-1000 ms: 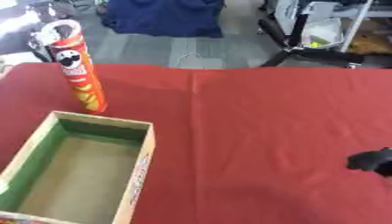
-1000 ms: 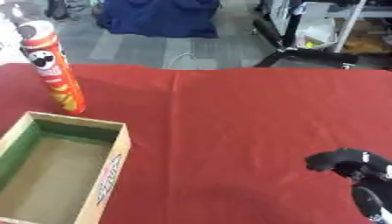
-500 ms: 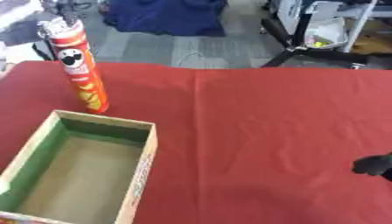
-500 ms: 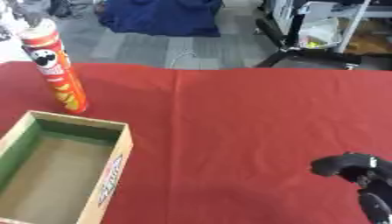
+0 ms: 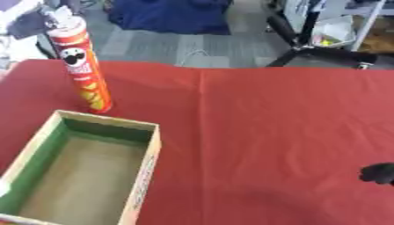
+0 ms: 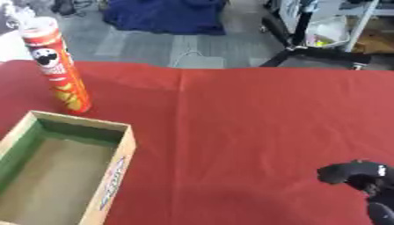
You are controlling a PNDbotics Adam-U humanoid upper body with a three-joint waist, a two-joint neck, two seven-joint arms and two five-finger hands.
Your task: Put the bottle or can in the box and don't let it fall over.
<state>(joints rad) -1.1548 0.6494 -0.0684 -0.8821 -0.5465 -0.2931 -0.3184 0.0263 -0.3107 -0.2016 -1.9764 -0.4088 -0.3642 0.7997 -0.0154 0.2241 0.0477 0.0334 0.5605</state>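
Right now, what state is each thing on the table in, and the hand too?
Chip can: upright on the red cloth, behind the box, untouched.
Box: open, empty.
Right hand: low at the right edge, holding nothing; fingers unclear.
Left hand: at the top left, by the top of the chip can.

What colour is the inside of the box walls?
Green on the inner walls of the box, over a plain brown floor; clearest in the left eye view.

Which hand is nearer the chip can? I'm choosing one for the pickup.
Left: the right hand sits far across the cloth from the chip can; the left hand is by the top of the can.
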